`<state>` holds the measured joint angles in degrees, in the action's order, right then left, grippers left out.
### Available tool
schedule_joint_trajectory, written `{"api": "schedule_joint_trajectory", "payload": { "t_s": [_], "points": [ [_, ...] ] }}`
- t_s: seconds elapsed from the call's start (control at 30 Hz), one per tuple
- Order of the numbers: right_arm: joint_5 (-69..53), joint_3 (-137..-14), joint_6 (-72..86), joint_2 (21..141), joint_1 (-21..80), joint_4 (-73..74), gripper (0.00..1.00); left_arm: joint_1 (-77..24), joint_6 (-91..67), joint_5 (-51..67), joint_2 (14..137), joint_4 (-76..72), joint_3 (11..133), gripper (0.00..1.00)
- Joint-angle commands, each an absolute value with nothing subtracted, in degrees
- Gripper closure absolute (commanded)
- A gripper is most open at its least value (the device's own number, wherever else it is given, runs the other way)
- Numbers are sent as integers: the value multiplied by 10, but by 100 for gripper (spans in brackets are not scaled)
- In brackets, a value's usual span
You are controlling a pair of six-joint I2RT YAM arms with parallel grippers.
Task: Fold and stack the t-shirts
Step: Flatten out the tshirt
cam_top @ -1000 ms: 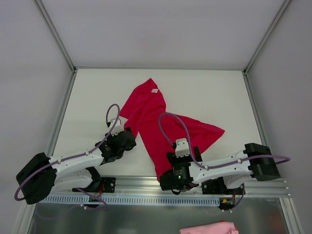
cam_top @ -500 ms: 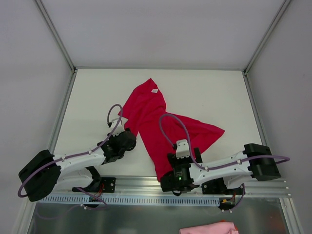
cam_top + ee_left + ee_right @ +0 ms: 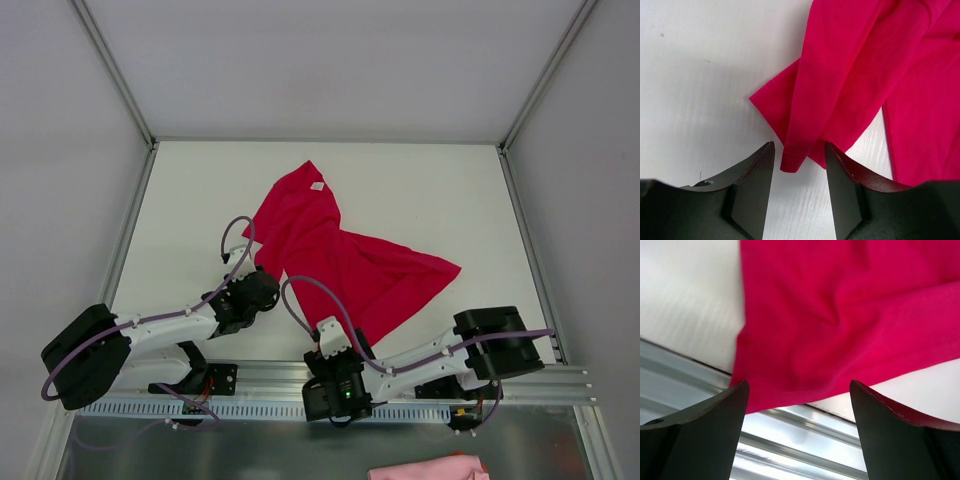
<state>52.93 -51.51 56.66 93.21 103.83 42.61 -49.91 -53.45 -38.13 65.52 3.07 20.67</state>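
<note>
While the crumpled crimson-red cloth t-shirt sprawls across the middle of the white surface in the overhead view, the left claw stands parted, a sleeve cuff's tip lying just between its fingertips, not pinched. The right claw, bottom centre overhead, gapes wide above the shirt's hem at the surface's near edge.
</note>
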Motion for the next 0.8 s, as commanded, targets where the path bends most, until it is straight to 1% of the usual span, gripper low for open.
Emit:
{"api": "schedule_joint_trajectory", "payload": {
  "t_s": [0.0,0.3,0.37,0.4,0.47,0.5,0.57,0.63,0.77],
  "points": [
    [511,-541,541,954,1045,381,14,-502,-540,-401,657,12,204,55],
    [491,-529,533,968,1045,340,14,-502,-530,-396,665,3,207,56],
    [490,-528,533,971,1045,338,13,-502,-528,-395,664,3,209,60],
    [490,-529,532,971,1046,337,13,-502,-528,-394,665,2,209,66],
    [490,-529,526,969,1046,332,13,-502,-528,-393,665,2,209,68],
    [490,-531,524,969,1046,331,13,-502,-529,-393,664,2,209,74],
    [490,-532,519,969,1046,327,13,-503,-528,-392,665,2,211,80],
    [488,-532,518,972,1046,324,13,-502,-528,-391,666,5,213,83],
    [480,-533,513,986,1042,314,13,-502,-526,-392,666,7,214,84]
  ]
}}
